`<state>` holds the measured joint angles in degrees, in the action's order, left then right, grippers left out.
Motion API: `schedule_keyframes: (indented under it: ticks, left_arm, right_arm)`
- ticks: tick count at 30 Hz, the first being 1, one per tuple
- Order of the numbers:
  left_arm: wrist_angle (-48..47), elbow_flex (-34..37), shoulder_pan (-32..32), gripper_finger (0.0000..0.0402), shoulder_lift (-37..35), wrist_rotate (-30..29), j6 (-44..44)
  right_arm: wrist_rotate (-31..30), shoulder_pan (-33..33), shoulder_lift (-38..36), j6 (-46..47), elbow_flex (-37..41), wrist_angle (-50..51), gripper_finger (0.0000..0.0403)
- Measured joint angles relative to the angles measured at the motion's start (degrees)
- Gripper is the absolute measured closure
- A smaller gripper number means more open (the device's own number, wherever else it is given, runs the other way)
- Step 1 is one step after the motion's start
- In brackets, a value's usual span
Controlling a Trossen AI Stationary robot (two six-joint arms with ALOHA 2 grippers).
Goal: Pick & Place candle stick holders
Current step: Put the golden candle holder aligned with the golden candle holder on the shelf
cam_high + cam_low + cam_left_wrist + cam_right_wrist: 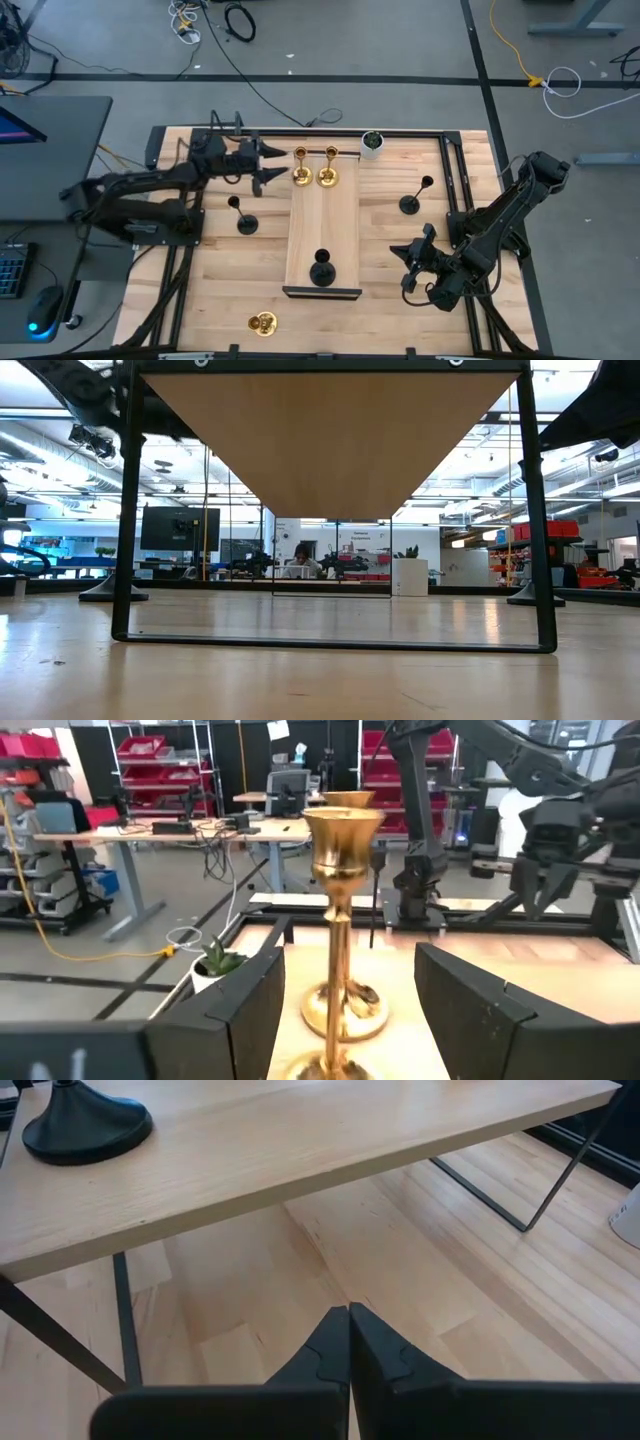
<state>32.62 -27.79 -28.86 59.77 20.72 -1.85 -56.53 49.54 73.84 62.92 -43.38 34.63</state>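
Left gripper is held at the far left end of the raised shelf, fingers spread, nothing pinched; nearest gold holder stands just beside the tips, second gold holder just right of it, both upright on the shelf's far end. In the left wrist view the nearest gold stem is framed between the two fingers with clearance each side; step judged as release and back-off, or a re-grip, cannot be told which. If backing off: retreat should be kept straight along the finger axis, no sideways sweep; the tall thin stem looks tippy and its neighbour is close. Third gold holder stands on the table near-left; black holder stands on the table left of the shelf; another black holder sits on the shelf's near end; last black holder stands right of the shelf. Right gripper is parked near-right, fingers pressed together, empty. Roughly half judged placed.
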Motion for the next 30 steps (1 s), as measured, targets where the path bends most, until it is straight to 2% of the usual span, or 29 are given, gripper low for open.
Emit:
schedule_keyframes:
  ticks: [4,7,14,17,21,24,30]
  left_arm:
    - [-8.66,0.00,0.06,0.0177,-7.56,0.47,0.02]
    - [-13.43,0.00,0.60,0.0177,-12.28,3.50,0.50]
    - [-19.00,0.02,4.97,0.0177,-19.09,19.77,7.36]
    - [-21.70,0.02,8.39,0.0177,-20.93,24.40,8.73]
    - [-27.63,0.04,14.93,0.0177,-22.53,24.45,8.40]
    - [-28.52,0.04,20.76,0.0177,-23.27,23.70,6.99]
    - [-29.02,0.04,33.02,0.0177,-23.14,14.63,3.74]
  right_arm:
    - [0.00,-0.02,0.00,0.00,0.00,0.02,0.0403]
    - [-0.04,0.00,0.00,0.00,0.00,0.02,0.0403]
    - [-0.92,-0.04,0.00,-0.02,0.00,-0.14,0.0403]
    - [-0.94,-0.04,0.00,-0.02,0.00,-0.20,0.0403]
    - [-0.94,-0.04,0.00,-0.02,0.00,-0.57,0.0403]
    - [-0.97,-0.04,0.00,-0.02,0.00,-0.74,0.0403]
    - [-1.08,-0.04,0.00,-0.02,0.00,-1.45,0.0403]
